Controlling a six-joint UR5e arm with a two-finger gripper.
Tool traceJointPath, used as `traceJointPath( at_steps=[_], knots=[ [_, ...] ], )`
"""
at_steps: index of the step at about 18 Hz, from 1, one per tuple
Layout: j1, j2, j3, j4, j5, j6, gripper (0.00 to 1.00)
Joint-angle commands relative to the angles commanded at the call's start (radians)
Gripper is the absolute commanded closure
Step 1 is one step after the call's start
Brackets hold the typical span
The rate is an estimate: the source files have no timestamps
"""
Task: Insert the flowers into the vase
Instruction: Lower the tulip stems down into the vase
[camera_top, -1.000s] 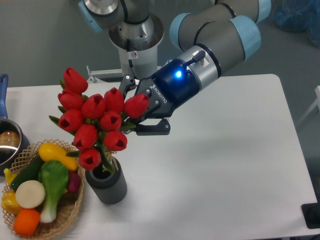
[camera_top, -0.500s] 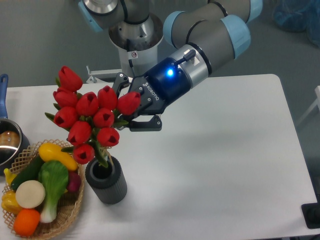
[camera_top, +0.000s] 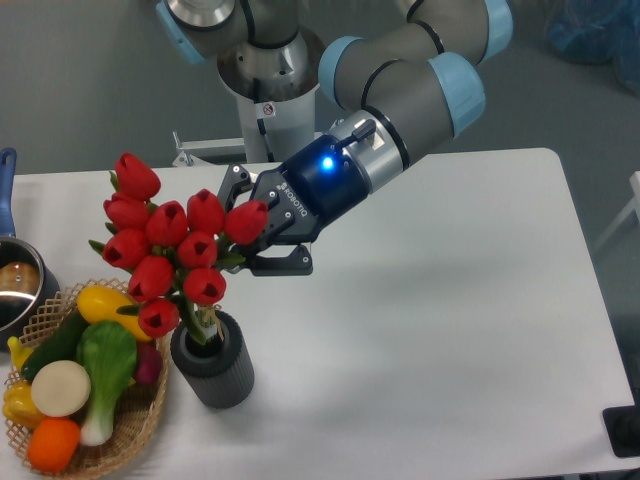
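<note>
The flowers (camera_top: 170, 245) are a bunch of red tulip buds on green stems, held tilted above the vase. The vase (camera_top: 213, 360) is a dark grey ribbed cylinder at the front left of the white table. The lower ends of the stems reach down into the vase's mouth. My gripper (camera_top: 243, 232) comes in from the right, just behind the buds, and is shut on the flowers; the buds hide only part of its fingers.
A wicker basket (camera_top: 140, 425) with toy vegetables stands right next to the vase on its left. A steel pot (camera_top: 18, 290) with a blue handle sits at the far left edge. The arm's base (camera_top: 268, 90) stands at the back of the table.
The gripper and the flowers have moved left and a little down. The stems now sit lower in the vase's mouth.
</note>
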Motion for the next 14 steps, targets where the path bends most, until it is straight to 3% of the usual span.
traceJointPath(
  at_steps=[14],
  knots=[
    [-0.044,-0.034,-0.054,0.003,0.006,0.032,0.88]
  ],
)
